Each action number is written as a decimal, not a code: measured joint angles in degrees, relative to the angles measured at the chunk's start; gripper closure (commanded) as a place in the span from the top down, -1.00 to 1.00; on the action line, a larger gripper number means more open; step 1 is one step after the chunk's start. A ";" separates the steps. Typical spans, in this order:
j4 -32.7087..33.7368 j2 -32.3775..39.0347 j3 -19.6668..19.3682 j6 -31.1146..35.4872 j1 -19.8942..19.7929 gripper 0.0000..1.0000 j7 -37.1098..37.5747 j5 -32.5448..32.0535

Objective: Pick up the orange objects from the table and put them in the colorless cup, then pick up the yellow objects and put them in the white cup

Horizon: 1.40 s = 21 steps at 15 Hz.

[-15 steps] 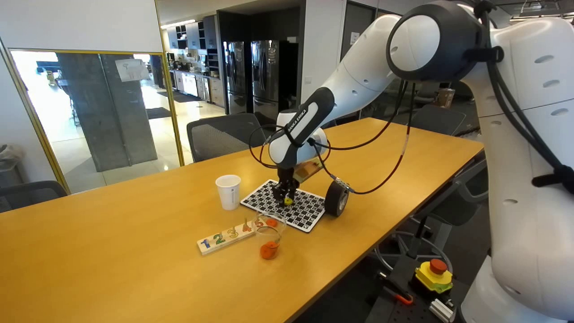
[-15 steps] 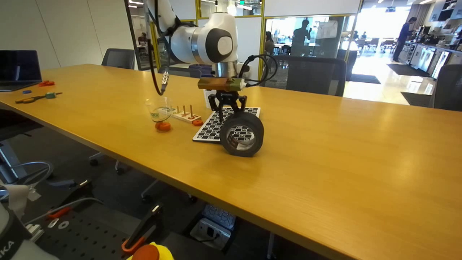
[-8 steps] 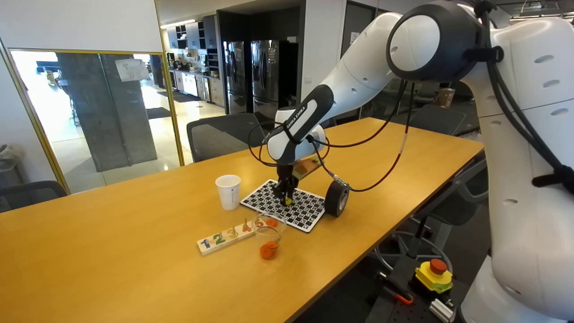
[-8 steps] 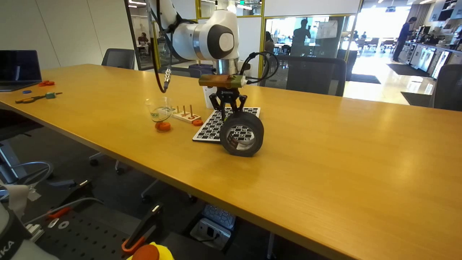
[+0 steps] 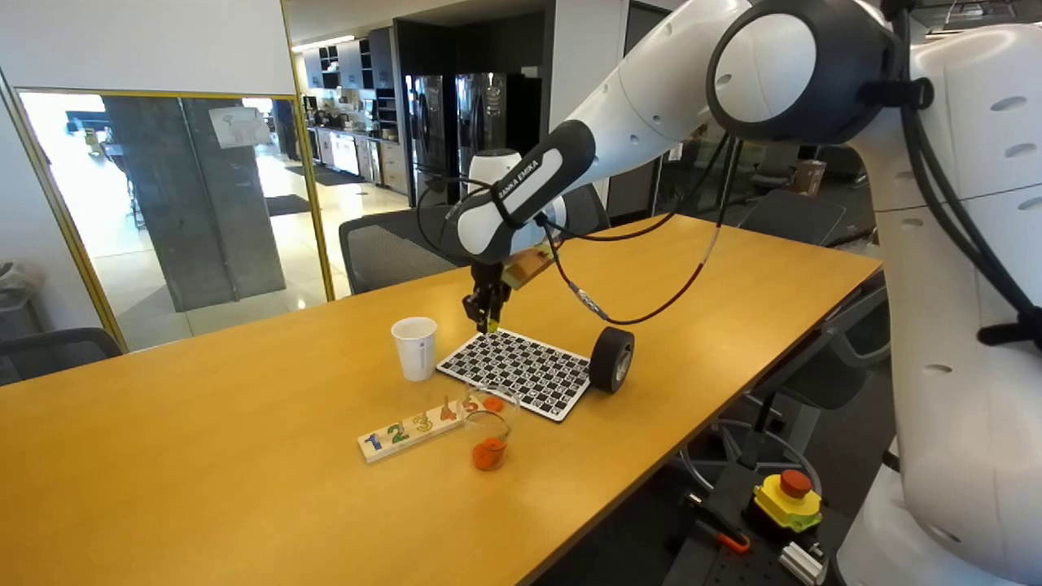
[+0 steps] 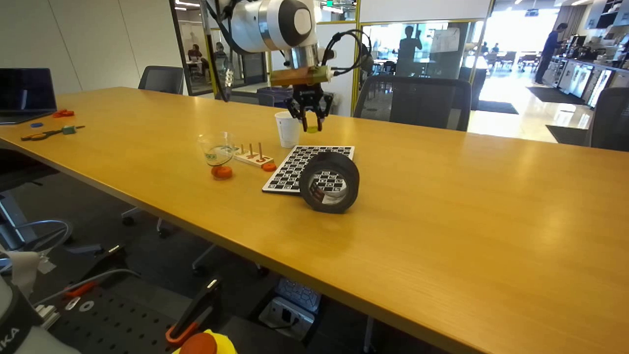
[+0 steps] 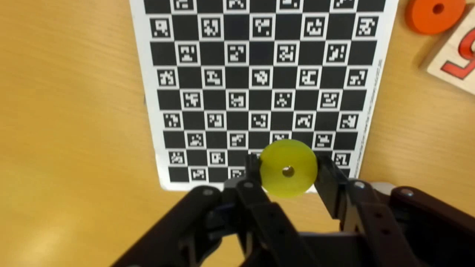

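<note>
A yellow disc with a small centre hole, one of the yellow objects, is pinched by its rim between both fingers of my gripper. In an exterior view the gripper holds it in the air over the board's far end, near the white cup, which stands upright. The colorless cup stands nearer the table's front edge. Orange objects show through its lower part. Another orange disc lies on the table, outside the cup, by the numbered strip's end.
A checkered board lies flat under the gripper. Next to it stands a roll of black tape on its edge. A wooden numbered strip with pegs lies between the cups. A laptop and scissors are far off on the table.
The jaws have shut on the yellow disc, which was down on the board. My gripper has risen with it and moved toward the board's far end.
</note>
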 measured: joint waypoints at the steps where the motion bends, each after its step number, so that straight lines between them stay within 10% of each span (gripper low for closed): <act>1: 1.24 -0.21 0.00 -0.21 0.51 -0.64 0.34 -0.60; 21: 11.94 4.09 8.02 -4.51 2.83 -0.63 -14.48 1.06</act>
